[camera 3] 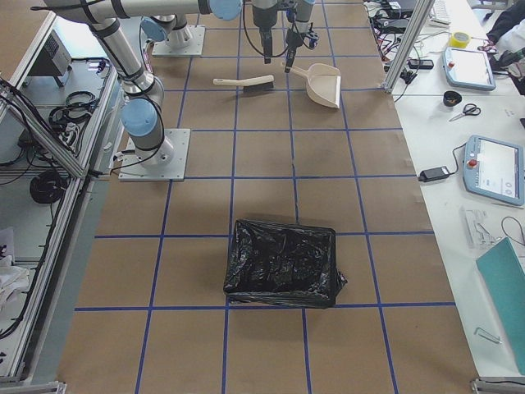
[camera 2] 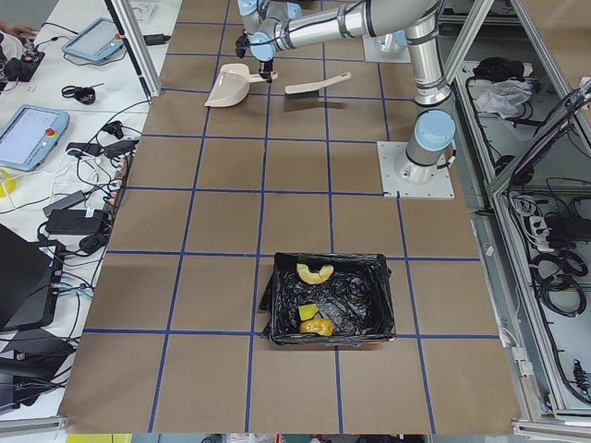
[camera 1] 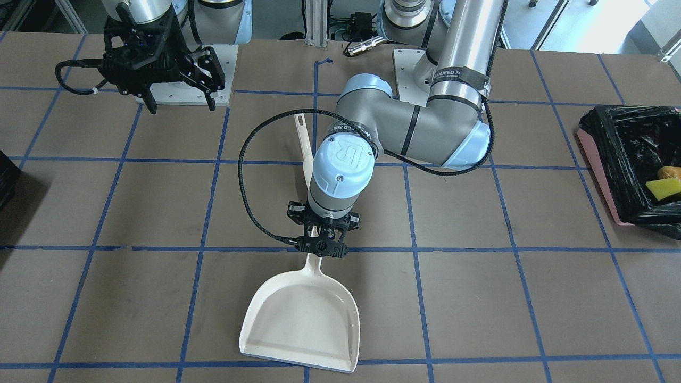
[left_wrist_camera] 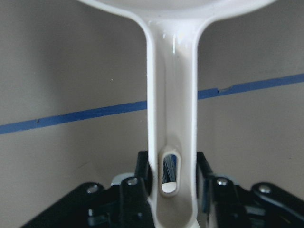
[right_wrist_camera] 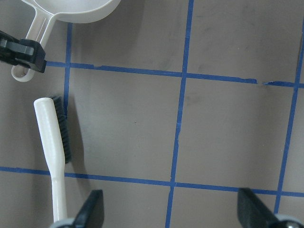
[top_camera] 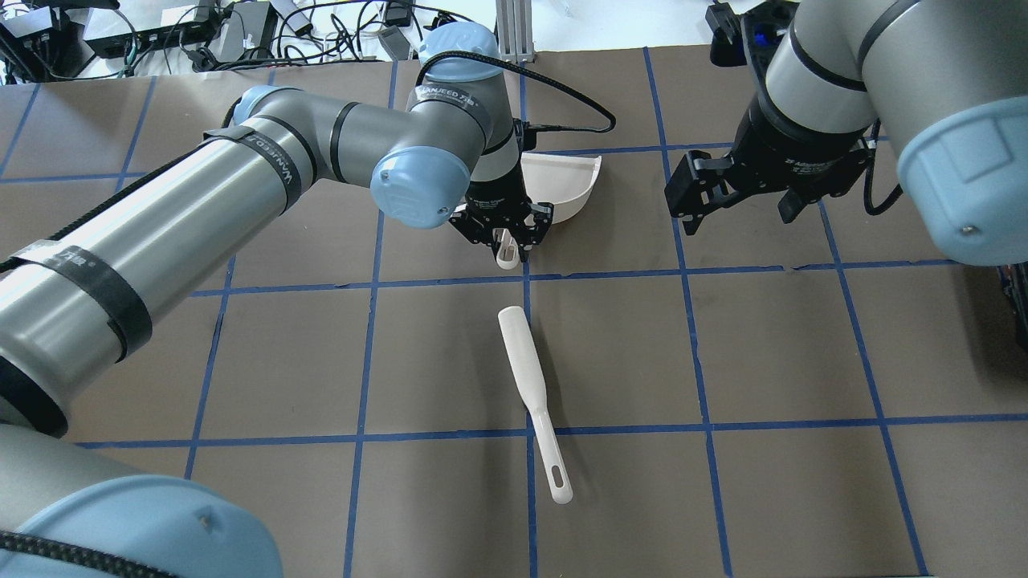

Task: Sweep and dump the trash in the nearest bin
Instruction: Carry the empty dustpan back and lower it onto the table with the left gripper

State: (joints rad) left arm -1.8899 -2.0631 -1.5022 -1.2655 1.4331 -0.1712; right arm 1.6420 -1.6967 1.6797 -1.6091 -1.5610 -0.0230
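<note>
The pink bin (camera 1: 598,175) with its black bag stands at the table's end on my left. In it lie the yellow-green wedge (camera 1: 665,188), the golden-brown piece (camera 1: 671,172) and, in the exterior left view, the tan croissant piece (camera 2: 314,272). The cream dustpan (camera 1: 303,319) is held empty above the table. My left gripper (camera 1: 323,242) is shut on the dustpan's handle (left_wrist_camera: 171,95). My right gripper (camera 1: 178,101) hangs open and empty above the table, with its fingertips (right_wrist_camera: 92,209) wide apart.
A cream brush with dark bristles (top_camera: 530,385) lies on the table between the arms, just behind the dustpan handle. It also shows in the right wrist view (right_wrist_camera: 50,142). Blue tape lines grid the brown table top. A black cable loops from my left wrist.
</note>
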